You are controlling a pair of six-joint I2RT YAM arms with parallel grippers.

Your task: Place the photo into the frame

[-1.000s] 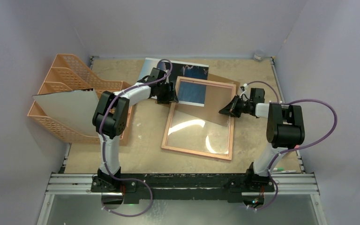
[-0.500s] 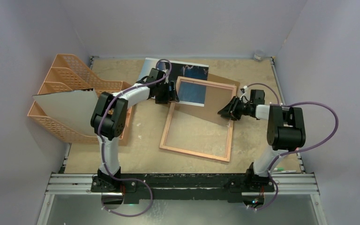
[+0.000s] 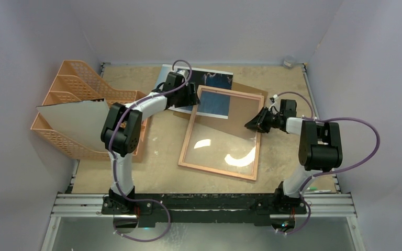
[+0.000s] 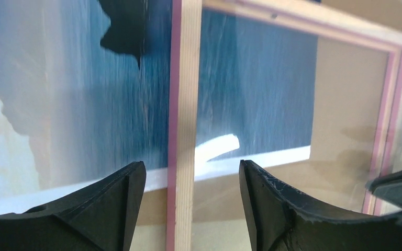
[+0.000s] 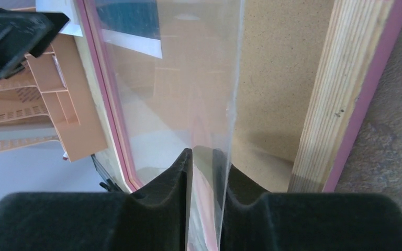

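Observation:
The frame (image 3: 217,172), pink-edged with a tan wood rim, lies mid-table. Its far end covers the lower part of the photo (image 3: 217,79), a dark blue sea print. My left gripper (image 3: 192,99) is open near the frame's far-left corner. In the left wrist view its gripper (image 4: 191,164) straddles the frame's rail (image 4: 186,78) over the photo (image 4: 84,104). My right gripper (image 3: 250,125) sits at the frame's right side. In the right wrist view that gripper (image 5: 207,151) is closing on the edge of the clear pane (image 5: 188,94), just inside the rail (image 5: 345,89).
A brown backing board (image 3: 243,112) lies under the frame's far-right part. Orange file trays (image 3: 78,99) holding a greyish-white sheet (image 3: 76,117) stand at the left. A small object (image 3: 289,61) rests in the back-right corner. Walls close in on three sides.
The left gripper has opened wider and shifted slightly toward the far edge. The right gripper opened, and is now closing on the pane's edge. Glare on the pane vanished and returned in new places.

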